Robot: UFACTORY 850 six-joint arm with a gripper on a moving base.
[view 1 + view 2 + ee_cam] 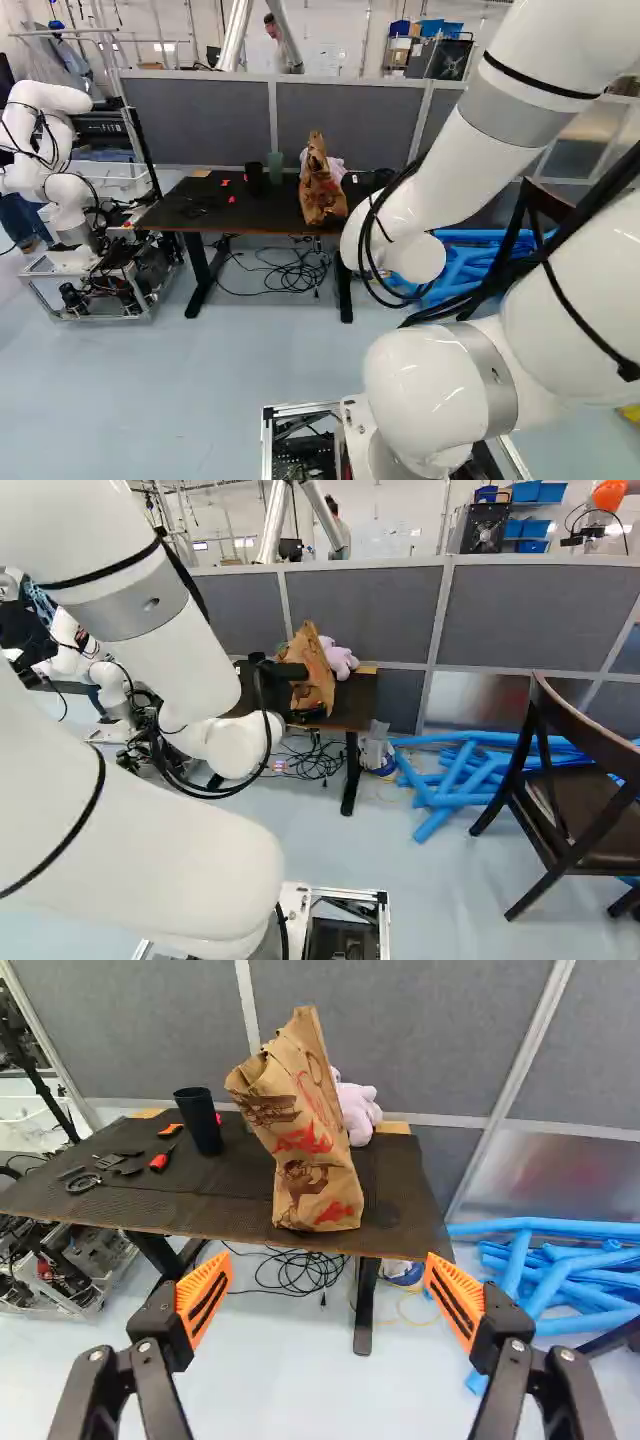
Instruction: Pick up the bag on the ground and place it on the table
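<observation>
The creased paper bag (308,1150) stands on the table (215,1200), ribbed fingers (204,1298) wide apart.

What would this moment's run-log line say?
bag standing on table, near its front edge | gripper open, empty, clear of bag | pink toy partly behind bag | placement looks done

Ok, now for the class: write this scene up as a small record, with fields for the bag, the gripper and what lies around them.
Bag: brown paper bag, standing near the table's front edge
Support: dark-topped table
Gripper: the gripper is open, bag ahead of it, not held
Behind bag: pale plush toy
Also on table: black cup
Under table: black cables
Floor beside table: blue tubes
</observation>
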